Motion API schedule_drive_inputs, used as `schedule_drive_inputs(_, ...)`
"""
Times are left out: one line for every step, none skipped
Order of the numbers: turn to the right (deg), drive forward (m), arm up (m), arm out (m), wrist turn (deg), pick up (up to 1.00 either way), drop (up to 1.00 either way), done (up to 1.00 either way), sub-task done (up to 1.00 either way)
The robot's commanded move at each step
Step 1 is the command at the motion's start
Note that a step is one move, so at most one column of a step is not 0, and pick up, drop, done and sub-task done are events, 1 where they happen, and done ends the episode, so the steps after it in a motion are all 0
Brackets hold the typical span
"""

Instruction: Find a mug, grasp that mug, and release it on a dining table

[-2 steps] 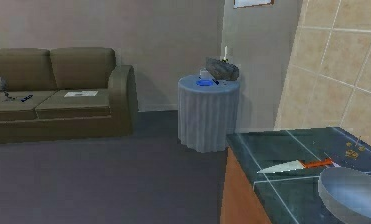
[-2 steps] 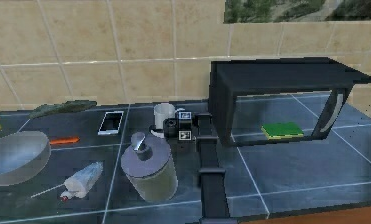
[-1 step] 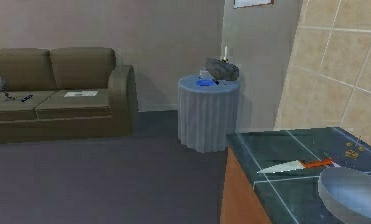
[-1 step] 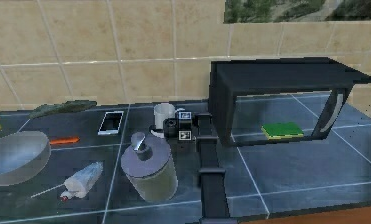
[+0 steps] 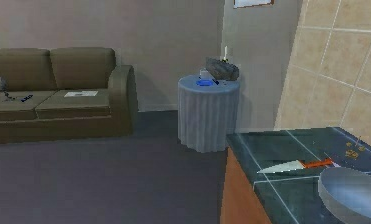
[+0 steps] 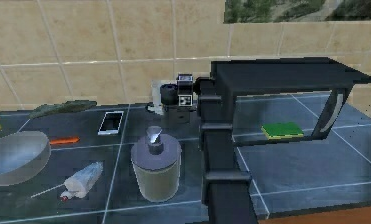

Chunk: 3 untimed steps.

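Mug orientation: cannot tell; whether the hand (image 6: 162, 97) holds anything, cannot tell either.

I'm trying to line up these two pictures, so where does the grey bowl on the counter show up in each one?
Forward view: the grey bowl sits in the bottom right corner, on the dark tiled counter.
Arm side view: the same bowl is at the left edge, below the middle.
Shared landmark: the orange-handled knife lies beside the bowl in both.

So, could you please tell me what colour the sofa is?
Olive-brown; the sofa shows best in the forward view.
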Motion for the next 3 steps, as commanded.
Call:
schedule_drive_inputs(0.0,0.00,0.06,0.00,0.0,0.00,0.00,0.00,0.00)
schedule_drive_inputs(0.0,0.00,0.00,0.00,-45.0,0.00,0.00,0.00,0.00)
schedule_drive_inputs(0.0,0.00,0.00,0.00,-45.0,0.00,0.00,0.00,0.00)
